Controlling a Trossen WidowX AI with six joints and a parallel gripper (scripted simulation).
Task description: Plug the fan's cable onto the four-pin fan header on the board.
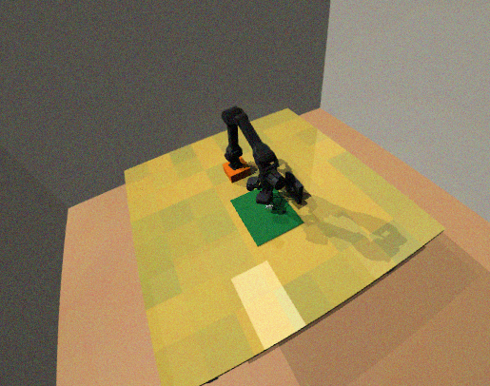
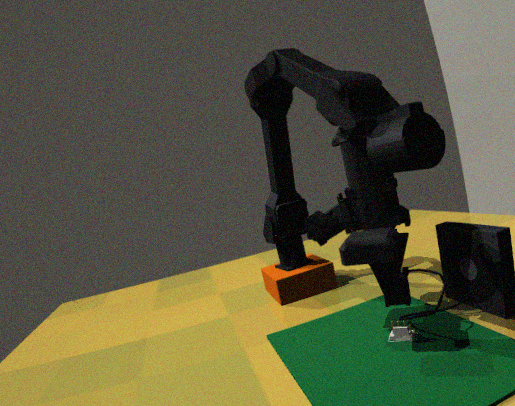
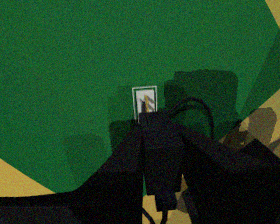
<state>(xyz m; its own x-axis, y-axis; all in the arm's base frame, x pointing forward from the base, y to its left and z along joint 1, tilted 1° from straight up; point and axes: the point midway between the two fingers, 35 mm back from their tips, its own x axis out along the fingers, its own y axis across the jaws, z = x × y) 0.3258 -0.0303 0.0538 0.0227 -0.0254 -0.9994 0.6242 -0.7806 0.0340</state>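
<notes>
Hovering just above the green board [image 2: 367, 360], the plug [image 3: 159, 152] is clamped in the gripper [image 2: 396, 299], close over the pale fan header [image 2: 401, 333]; the fan [image 2: 477, 267] stands beside.

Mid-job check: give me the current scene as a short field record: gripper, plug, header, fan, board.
gripper: shut on the plug, pointing down above the board
plug: dark, held between the fingers, not yet on the header
header: small pale block with upright pins, uncovered, below the gripper
fan: black, upright beside the board, cable trailing to the gripper
board: green, flat on the yellow mat
</notes>
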